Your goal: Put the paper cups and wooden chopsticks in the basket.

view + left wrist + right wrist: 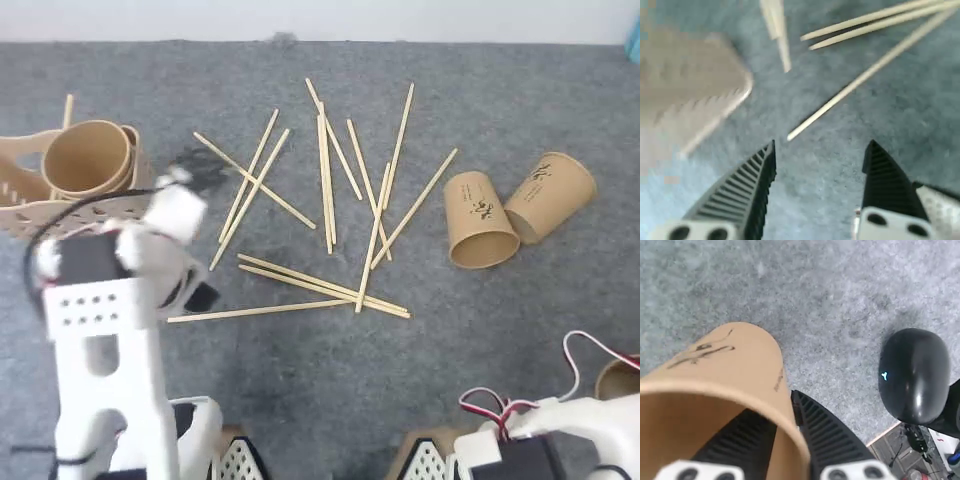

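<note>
**A:** What lies where on the grey mat [500, 330]?

**B:** Basket [30, 215] at 9 o'clock, with nested cups [88, 160] inside it, mouths upward. Chopsticks [325, 180] are scattered about the centre. Two loose cups [482, 222] lie on their sides at 3 o'clock, touching each other.

**A:** Anything in the way?

**B:** In the high view the left arm [100, 300] lies across the basket's 4 o'clock side. Within the pile, several chopsticks cross over one another.

**A:** Which way do the pieces point?

**B:** Most chopsticks have their long axis about 12 to 6 or 1 to 7. The three lowest run nearer 9 to 3. The loose cup closer to the centre opens toward 6 o'clock, its neighbour toward 2.

**A:** And the tools?

**B:** Left gripper [822, 147]: released, jaws spread, grasping nothing, above bare mat between the basket and the nearest chopstick. Right gripper [782, 412]: clenched on the rim of the held cup [715, 370], one finger inside the cup and one outside, at 5 o'clock by the near edge. A black rounded object [912, 375] rests close to that cup
</note>
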